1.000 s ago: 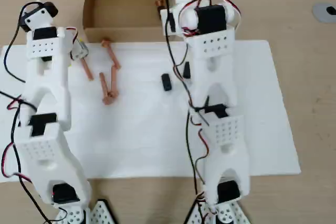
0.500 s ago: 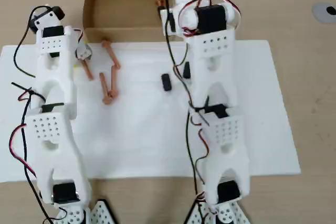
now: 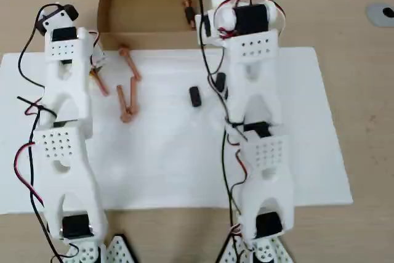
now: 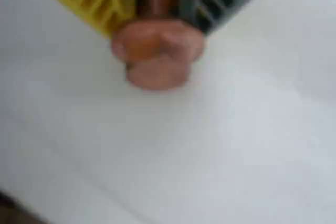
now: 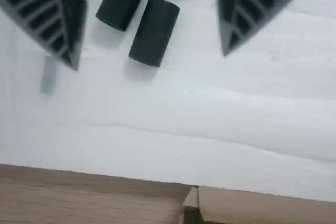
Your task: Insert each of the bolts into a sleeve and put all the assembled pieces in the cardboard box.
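In the left wrist view my left gripper (image 4: 157, 3) is shut on a copper bolt (image 4: 157, 53), whose head sticks out just above the white mat (image 4: 236, 145). From above, that gripper (image 3: 95, 71) holds the bolt (image 3: 100, 83) at the mat's left side. Three more bolts (image 3: 127, 100) lie loose to its right. My right gripper (image 5: 151, 56) stands open over two black sleeves (image 5: 154, 31) lying side by side. From above, one sleeve (image 3: 195, 96) lies mid-mat and the other (image 3: 220, 81) is half hidden by the right arm. The cardboard box (image 3: 111, 10) stands at the back.
A copper bolt (image 3: 188, 12) lies inside the box near its right side. The white mat (image 3: 166, 158) covers most of the table, with open room in front of the bolts and sleeves. A grey round object (image 3: 380, 13) sits at the far right edge.
My left arm has swung slightly right and forward, bringing its gripper down onto the leftmost bolt. The right arm has barely shifted.
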